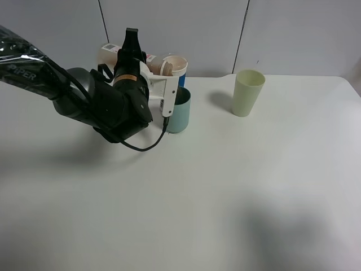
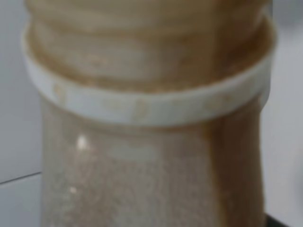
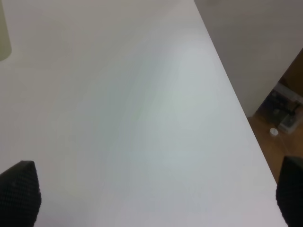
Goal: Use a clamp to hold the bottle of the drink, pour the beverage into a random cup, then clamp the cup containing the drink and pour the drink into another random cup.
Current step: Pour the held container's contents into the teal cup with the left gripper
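Note:
My left gripper point(image 1: 159, 79) is shut on the bottle point(image 1: 164, 65), which lies tipped on its side above the teal cup point(image 1: 179, 113), its mouth pointing right over the cup's far rim. The left wrist view is filled by the bottle's neck point(image 2: 147, 56) with its white ring, coated in the brownish beverage point(image 2: 151, 184). No stream of liquid can be made out. The pale yellow-green cup point(image 1: 248, 92) stands upright to the right, apart from the others. My right gripper point(image 3: 154, 198) is open above bare table, with only its black fingertips point(image 3: 19, 194) showing.
A bit of a blue cup point(image 1: 182, 81) shows behind the teal one, under the bottle's mouth. The white table point(image 1: 225, 197) meets a grey wall at the back. In the right wrist view the table's edge point(image 3: 236, 99) drops to a wooden floor.

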